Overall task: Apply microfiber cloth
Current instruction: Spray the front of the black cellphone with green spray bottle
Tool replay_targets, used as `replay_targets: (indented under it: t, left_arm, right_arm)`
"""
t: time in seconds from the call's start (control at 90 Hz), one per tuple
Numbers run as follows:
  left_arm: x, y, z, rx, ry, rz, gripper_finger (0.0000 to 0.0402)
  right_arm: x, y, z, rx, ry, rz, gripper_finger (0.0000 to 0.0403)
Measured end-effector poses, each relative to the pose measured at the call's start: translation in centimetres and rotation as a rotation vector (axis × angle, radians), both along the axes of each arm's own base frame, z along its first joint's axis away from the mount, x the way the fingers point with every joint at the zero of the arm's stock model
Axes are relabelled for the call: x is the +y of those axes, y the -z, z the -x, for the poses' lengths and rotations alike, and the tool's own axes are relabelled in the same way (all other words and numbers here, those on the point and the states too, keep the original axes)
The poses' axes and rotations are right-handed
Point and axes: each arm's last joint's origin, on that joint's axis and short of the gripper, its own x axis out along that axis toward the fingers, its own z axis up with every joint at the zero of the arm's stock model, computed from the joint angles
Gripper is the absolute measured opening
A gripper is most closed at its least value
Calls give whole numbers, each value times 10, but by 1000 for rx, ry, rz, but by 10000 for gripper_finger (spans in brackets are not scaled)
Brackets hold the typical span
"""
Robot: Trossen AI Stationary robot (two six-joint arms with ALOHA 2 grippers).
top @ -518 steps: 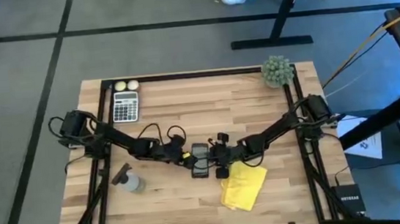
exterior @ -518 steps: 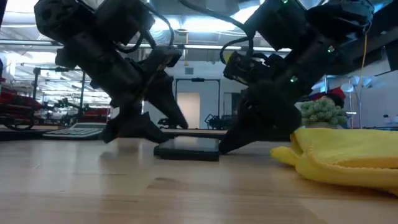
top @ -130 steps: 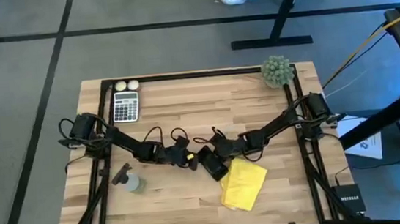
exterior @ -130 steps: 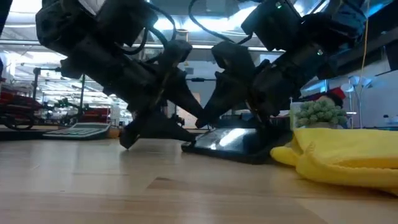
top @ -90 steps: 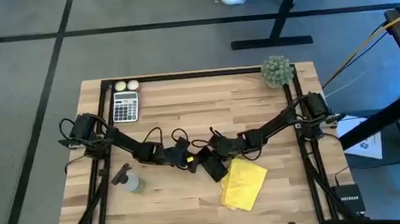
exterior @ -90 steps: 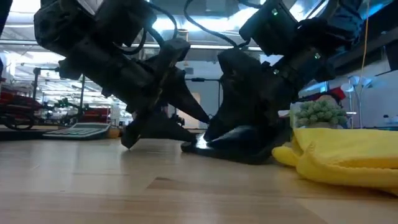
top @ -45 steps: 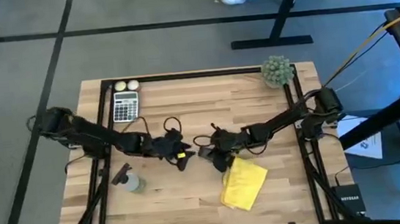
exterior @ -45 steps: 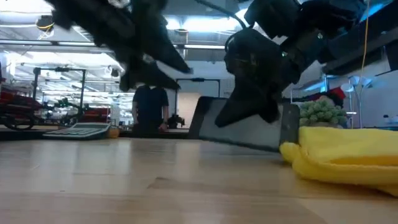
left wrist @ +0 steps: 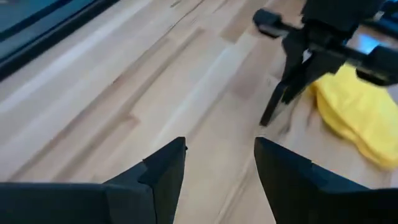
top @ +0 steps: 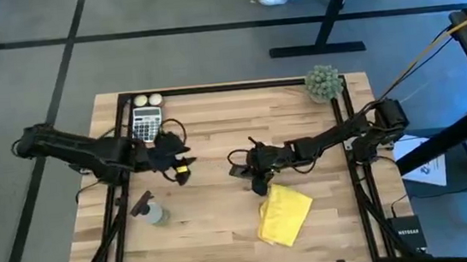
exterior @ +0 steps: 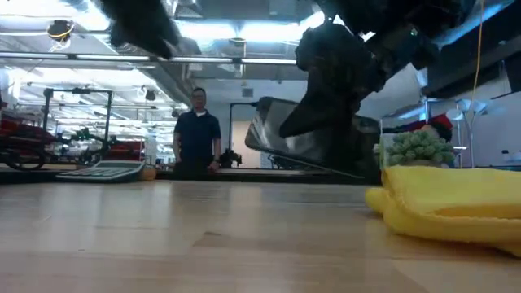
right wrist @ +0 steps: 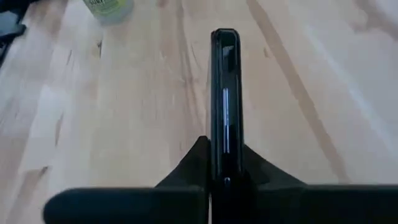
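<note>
The yellow microfiber cloth (top: 283, 215) lies bunched on the table right of centre, near the front edge, and no gripper touches it. Just beyond its far edge my right gripper (top: 255, 168) is shut on a black smartphone (right wrist: 224, 87), which is up in the air. My left gripper (top: 180, 168) is open and holds nothing. It hovers left of centre, near the calculator, and its wrist view looks across at the phone (left wrist: 283, 93) and the cloth (left wrist: 360, 115). My right gripper pinches the smartphone by one end (right wrist: 224, 163), one finger on each flat face. It comes from the table's right, slanting down, with the fingers lying along the phone. The phone sticks out past the fingertips, turned on edge and tilted (exterior: 313, 148), clear of the table.
A small grey spray bottle (top: 152, 213) stands at the front left. A calculator (top: 147, 123) and two pale balls (top: 146, 100) sit at the far left, and a potted plant (top: 323, 83) stands in the far right corner. A person (exterior: 197, 134) stands in the room beyond.
My right gripper has lifted the smartphone off the table and tipped it from flat onto its edge, beside the cloth. My left gripper has left the phone, rising and drawing back toward the table's left edge. The cloth has stayed put.
</note>
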Motion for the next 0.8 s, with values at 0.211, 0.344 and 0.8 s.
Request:
replay_targets:
  t: [0.211, 0.344, 0.8]
  left_arm:
    - [1, -14, 24, 189, 1, 46, 177]
    - [-3, -6, 42, 383, -32, 137, 177]
    - [-31, 15, 78, 721, -68, 292, 163]
  right_arm:
    - [-1, 0, 0, 8, -10, 2, 7]
    - [-1, 2, 2, 32, -15, 11, 7]
    - [-2, 4, 3, 57, -30, 31, 7]
